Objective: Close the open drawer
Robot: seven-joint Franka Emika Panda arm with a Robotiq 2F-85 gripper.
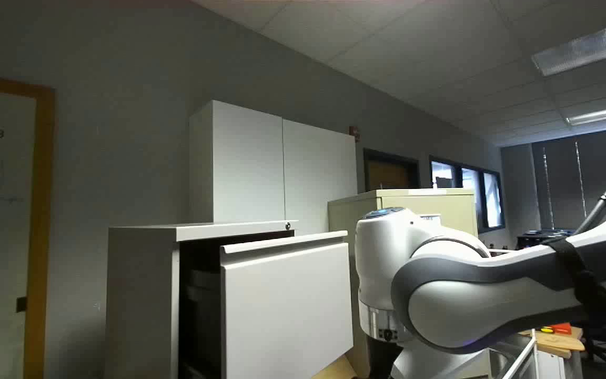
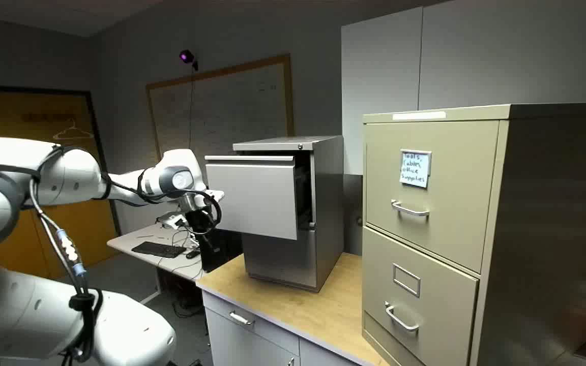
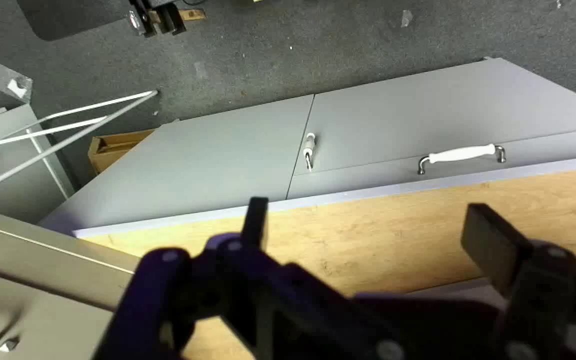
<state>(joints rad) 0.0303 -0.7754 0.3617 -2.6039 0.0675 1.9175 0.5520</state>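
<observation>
From a boxy grey cabinet [image 2: 329,203] on a wood-grained counter [image 2: 293,307] juts the smooth, pale drawer [image 2: 252,198], flat-fronted and lipped along its top, while the black gripper [image 3: 373,230] has its jaws spread wide.

Office or lab: whiteboard [image 2: 222,109], filing cabinet [image 2: 450,218] labelled "office supplies", desk [image 2: 170,264], keyboard [image 2: 158,249].

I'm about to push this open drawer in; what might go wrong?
The gripper points down and is open, so contact might be lopsided and skid along the smooth-fronted drawer.
The pale cabinet stands on a wooden counter; a hard shove might slide it.
The beige filing cabinet is nearby; a wide swing might hit it.
</observation>
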